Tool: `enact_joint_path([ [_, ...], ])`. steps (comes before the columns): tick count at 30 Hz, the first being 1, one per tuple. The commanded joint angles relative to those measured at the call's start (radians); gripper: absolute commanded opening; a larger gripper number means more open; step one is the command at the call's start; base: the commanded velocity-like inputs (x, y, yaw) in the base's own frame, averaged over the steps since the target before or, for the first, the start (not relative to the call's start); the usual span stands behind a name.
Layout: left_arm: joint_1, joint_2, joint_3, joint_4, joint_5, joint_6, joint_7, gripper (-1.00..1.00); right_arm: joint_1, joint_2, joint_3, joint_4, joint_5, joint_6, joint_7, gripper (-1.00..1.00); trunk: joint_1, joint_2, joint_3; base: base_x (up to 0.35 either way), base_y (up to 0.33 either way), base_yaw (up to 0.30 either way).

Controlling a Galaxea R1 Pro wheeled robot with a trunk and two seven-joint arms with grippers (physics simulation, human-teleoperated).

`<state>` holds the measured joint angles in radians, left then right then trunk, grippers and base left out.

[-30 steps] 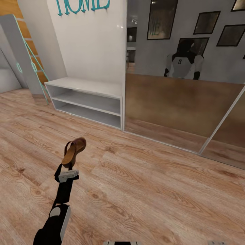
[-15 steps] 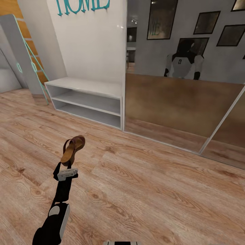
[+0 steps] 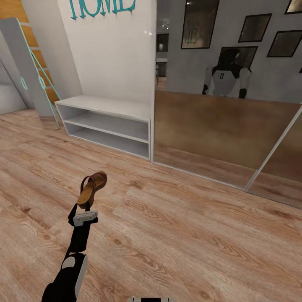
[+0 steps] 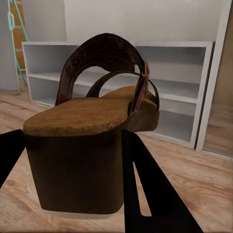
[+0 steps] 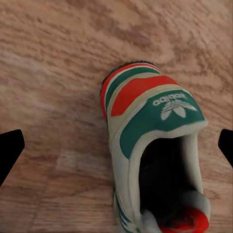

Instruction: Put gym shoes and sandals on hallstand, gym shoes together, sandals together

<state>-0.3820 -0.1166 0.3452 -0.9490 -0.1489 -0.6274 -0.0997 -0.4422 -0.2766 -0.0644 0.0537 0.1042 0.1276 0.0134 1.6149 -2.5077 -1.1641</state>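
The left gripper [image 3: 86, 206] is up off the wooden floor [image 3: 176, 235], jaws closed on the heel end of a brown sandal [image 3: 92, 188], and the sandal points away from the arm toward the shoe rack [image 3: 105, 107]. From the left wrist camera the sandal [image 4: 92, 141] sits right between the two dark fingers [image 4: 145, 194], its thick heel block nearest the lens, tan insole on top, dark straps arching over it, and the shoe rack [image 4: 194, 73] stands straight beyond the toe, two open shelves showing under a flat top. In the head view the rack is well apart from the held sandal, across a stretch of plank floor, set against the white wall with teal lettering [image 3: 100, 7]; just beside the rack, on its right, runs a big mirrored panel [image 3: 226, 96], and a teal-edged panel [image 3: 40, 75] stands at the rack's other end. Over on the right wrist camera, the right gripper [image 5: 116, 145] is spread wide, only its two dark fingertips [image 5: 9, 150] showing at the picture's edges, nothing between them but a sneaker [image 5: 155, 160] lying on the floor [image 5: 53, 63] beneath, white with green and red-orange stripes, its opening facing the lens. The gripper holds nothing.
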Motion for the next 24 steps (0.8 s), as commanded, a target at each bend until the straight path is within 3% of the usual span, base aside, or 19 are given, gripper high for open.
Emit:
enact_joint_path([
  [1,0.0,0.0,0.0,0.0,0.0,0.0,0.0,-1.0,0.0,0.0,0.0,0.0,0.0,0.0,0.0,1.0,0.0,0.0,0.0,0.0,0.0,0.0],
  [17,0.0,0.0,0.0,0.001,0.0,0.0,0.0,-1.0,0.02,-0.006,0.001,0.0,0.001,0.0,-0.001,1.0,0.002,-0.001,-0.015,0.0,0.0,0.0],
  [24,0.0,0.0,0.0,0.001,0.0,0.0,0.0,-1.0,0.034,-0.035,0.001,0.0,0.002,0.0,-0.001,1.0,0.002,-0.001,-0.015,0.0,0.0,0.0],
])
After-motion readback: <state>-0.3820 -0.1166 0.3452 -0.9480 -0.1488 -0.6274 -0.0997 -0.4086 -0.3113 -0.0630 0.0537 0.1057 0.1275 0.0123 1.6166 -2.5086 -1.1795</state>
